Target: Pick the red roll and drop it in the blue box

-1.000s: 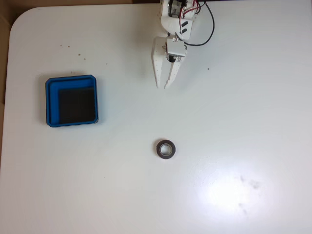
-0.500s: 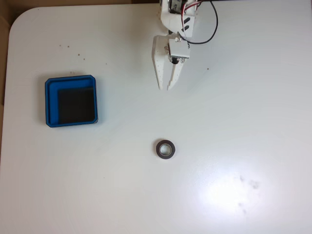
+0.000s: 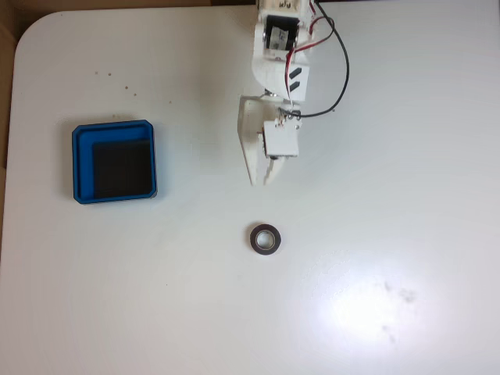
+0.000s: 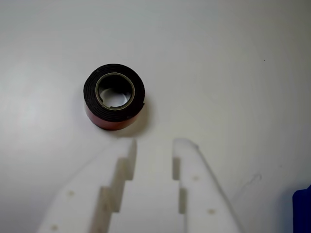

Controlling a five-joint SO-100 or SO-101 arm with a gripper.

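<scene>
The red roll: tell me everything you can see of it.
The red roll is a small ring of tape, a dark maroon-red band wound round a pale grey hollow core. It lies flat on the white table, hole facing up, with nothing touching it. In the fixed view it sits below the gripper, apart from it, and right of the blue box. In the wrist view it lies just beyond the fingertips.

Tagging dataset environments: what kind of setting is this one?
Likely a bare tabletop robot test bench, not a home or kitchen: a plain white table with a rounded corner, a white plastic two-finger gripper with exposed wiring, and just a shallow blue square tray and small dark-red tape roll.
</scene>
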